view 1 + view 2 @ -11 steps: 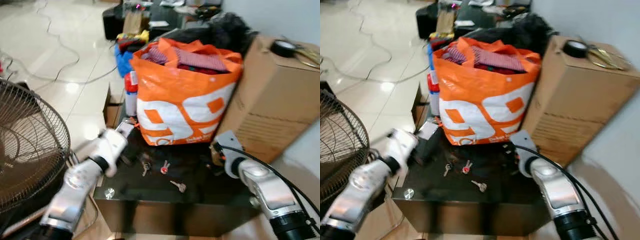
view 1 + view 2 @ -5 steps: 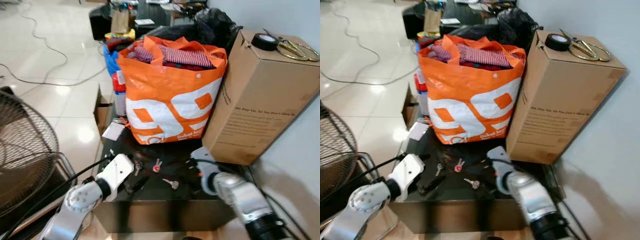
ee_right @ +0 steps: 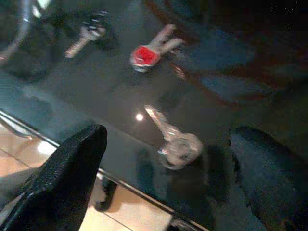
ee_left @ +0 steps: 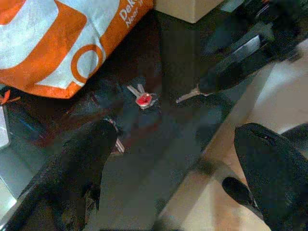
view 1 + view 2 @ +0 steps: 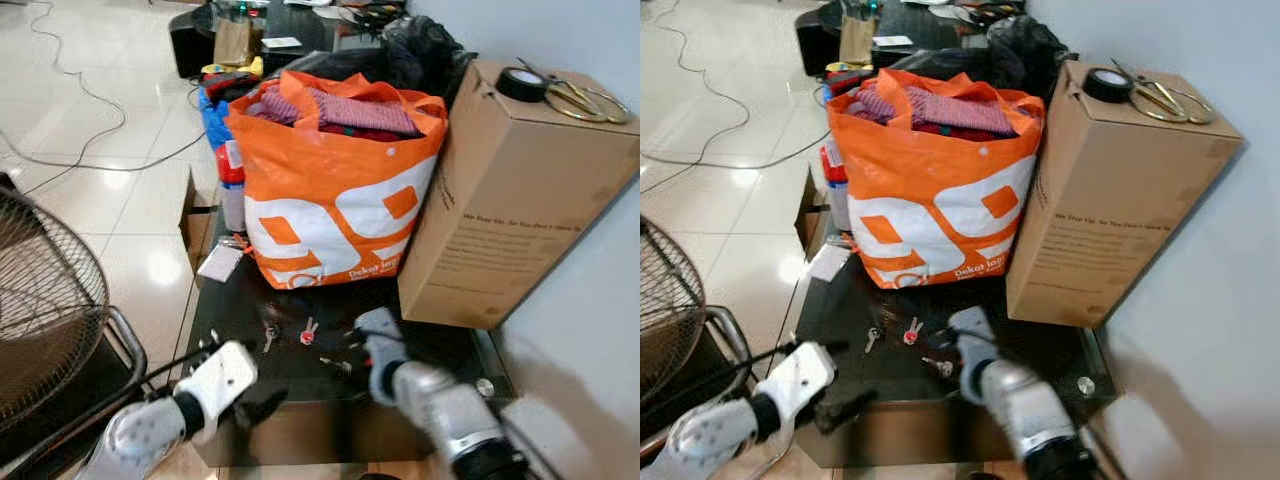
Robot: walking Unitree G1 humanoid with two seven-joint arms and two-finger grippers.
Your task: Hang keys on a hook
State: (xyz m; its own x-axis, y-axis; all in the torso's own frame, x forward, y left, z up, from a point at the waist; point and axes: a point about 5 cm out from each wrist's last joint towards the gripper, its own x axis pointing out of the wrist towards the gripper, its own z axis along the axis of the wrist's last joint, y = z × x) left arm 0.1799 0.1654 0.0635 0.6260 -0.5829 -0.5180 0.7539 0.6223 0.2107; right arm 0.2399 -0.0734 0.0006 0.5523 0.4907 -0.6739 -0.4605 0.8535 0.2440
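The right gripper hovers low over a dark glossy table, its jaws spread wide and released, with one silver key lying on the surface between the two black fingers. Nothing is held. The left gripper hangs at the near front edge of the table, its jaws also wide apart and empty; one finger is over the table top and the other out past the edge, above pale floor.

Three keys lie loose on the table near its front. The silver key is nearest the right gripper. A key with a red head lies a little farther back, and a darker key sits just beside it, toward the robot's left. All three lie flat and apart from one another.

Behind the keys stands an orange and white shopping bag, stuffed with folded striped and red cloth that rises above its rim. To the robot's right of the bag, touching it, stands a tall cardboard box; on its top lie a roll of black tape and a pair of scissors. A white card rests on the table's far left corner. A round wire fan guard stands on the floor to the robot's left.
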